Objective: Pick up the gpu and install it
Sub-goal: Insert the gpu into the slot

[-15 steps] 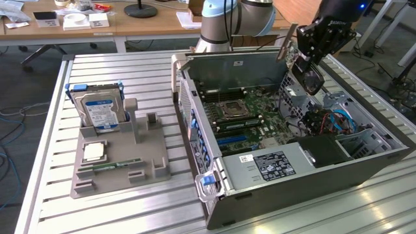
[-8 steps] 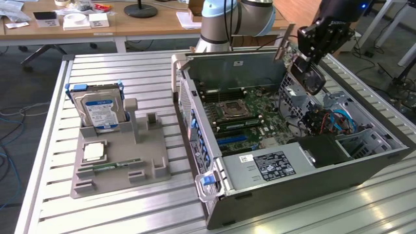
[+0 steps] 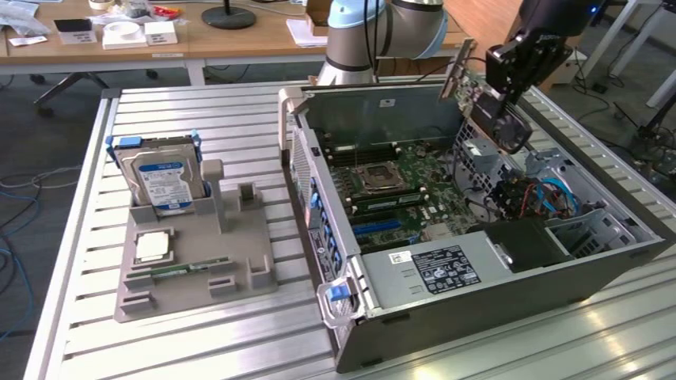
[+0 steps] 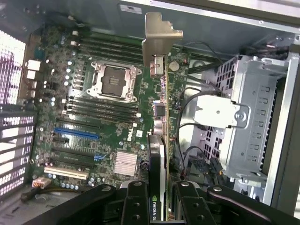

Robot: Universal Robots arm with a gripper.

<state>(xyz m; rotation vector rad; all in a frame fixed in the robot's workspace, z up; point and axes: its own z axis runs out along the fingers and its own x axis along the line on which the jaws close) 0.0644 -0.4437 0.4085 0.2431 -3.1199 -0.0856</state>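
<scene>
Starting at the exterior view's left: grey parts fixture (image 3: pixel 190 273) on the slatted metal table (image 3: pixel 211 111). Holds a hard drive (image 3: pixel 164 184) with a blue-white label, upright in the back slot. Nearer the front, a silver CPU (image 3: pixel 154 247) lying flat, and just beside it a slim green RAM stick (image 3: pixel 190 267).

At centre: open PC case (image 3: pixel 476 309) on its side. Inside, green motherboard (image 3: pixel 407 186) with the CPU socket (image 3: pixel 378 178) near its middle. Toward the front, a grey power supply (image 3: pixel 444 269) with a white label.

Toward the exterior view's right: gripper (image 3: pixel 509 101) clamped on the gpu (image 3: pixel 496 119), holding it tilted in the air over the case's drive-bay side. Silver end bracket (image 3: pixel 461 67) pointing up toward the case's back wall.

From the wrist: gpu (image 4: pixel 159 178) seen edge-on between the black fingers (image 4: pixel 136 201) of the gripper (image 4: pixel 161 199). Bracket (image 4: pixel 157 51) at the far end. Below the card, the motherboard (image 4: pixel 93 117), the socket (image 4: pixel 114 80), a blue expansion slot (image 4: pixel 77 133) and a small finned heatsink (image 4: pixel 125 162). On the card's other side, the metal drive cage (image 4: pixel 253 126).
</scene>
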